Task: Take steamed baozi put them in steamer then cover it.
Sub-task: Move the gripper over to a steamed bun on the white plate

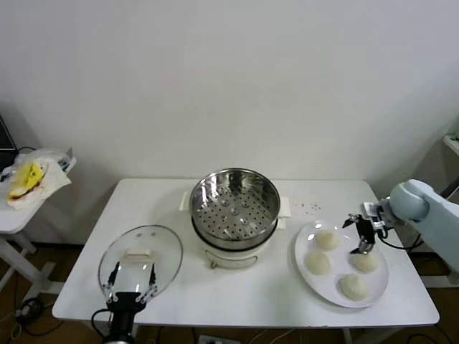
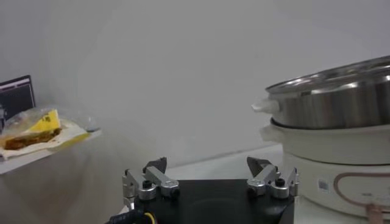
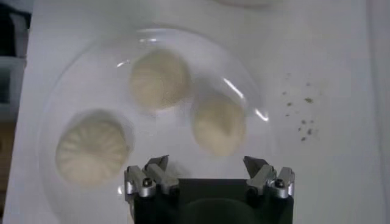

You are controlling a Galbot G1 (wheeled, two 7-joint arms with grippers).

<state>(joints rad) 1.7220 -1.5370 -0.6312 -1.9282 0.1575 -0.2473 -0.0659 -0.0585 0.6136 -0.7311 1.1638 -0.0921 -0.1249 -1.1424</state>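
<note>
Tools open, buns waiting on plate

Left tool [image 1: 131, 281] is hovering open over the round clear glass lid [image 1: 140, 258]; the empty shiny steel steamer basket [image 1: 234, 204] is sitting mid-worktop [image 1: 86, 272]; right tool [image 1: 362, 233] is hanging spread above four cream-white domed buns [image 1: 328, 239] on the flat white plate [image 1: 376, 292]

I'm looking down at a white table [image 1: 86, 279] that carries three things in a row. The glass cover [image 1: 140, 258] with its white handle lies flat toward the near left corner, the steamer [image 1: 234, 208] sits on its white pot base at the middle, and a white plate [image 1: 337, 287] rests on the right with four steamed baozi [image 1: 318, 262] on it. A scatter of small dark specks [image 1: 310, 208] lies on the bare top between the steamer and the far right corner.
</note>
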